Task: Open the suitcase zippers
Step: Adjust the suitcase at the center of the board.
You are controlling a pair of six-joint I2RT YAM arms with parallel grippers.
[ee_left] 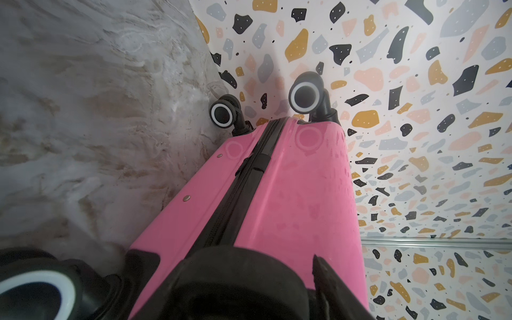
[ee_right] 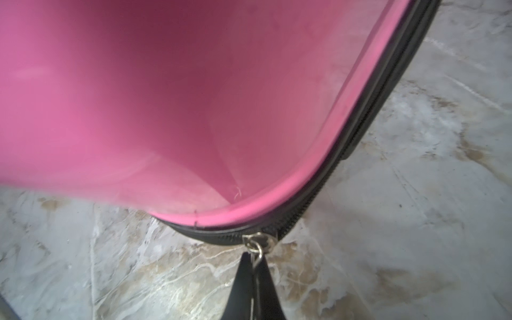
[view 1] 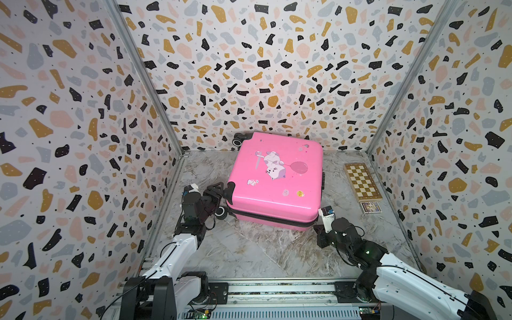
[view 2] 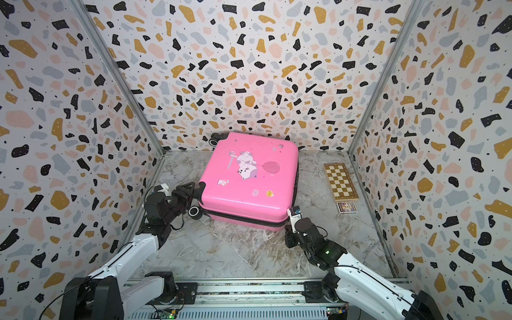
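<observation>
In both top views the suitcase (view 1: 277, 177) lies flat, print up, toward the back of the surface (view 1: 249, 249). Its wheel end faces the robot's left, so its long axis likely runs left to right. Left wrist: the left fingers (ee_left: 329, 279) seem clasped round a near wheel (ee_left: 241, 277), probably bracing the case. Right wrist: the right fingers (ee_right: 249, 285), pressed together, pinch the pull (ee_right: 259, 243) at the zipper's (ee_right: 304, 210) near corner.

Both arms low, left gripper (view 1: 217, 192) rolled sideways, right gripper (ee_right: 256, 259) pinched on zipper pull (ee_right: 256, 246)
</observation>
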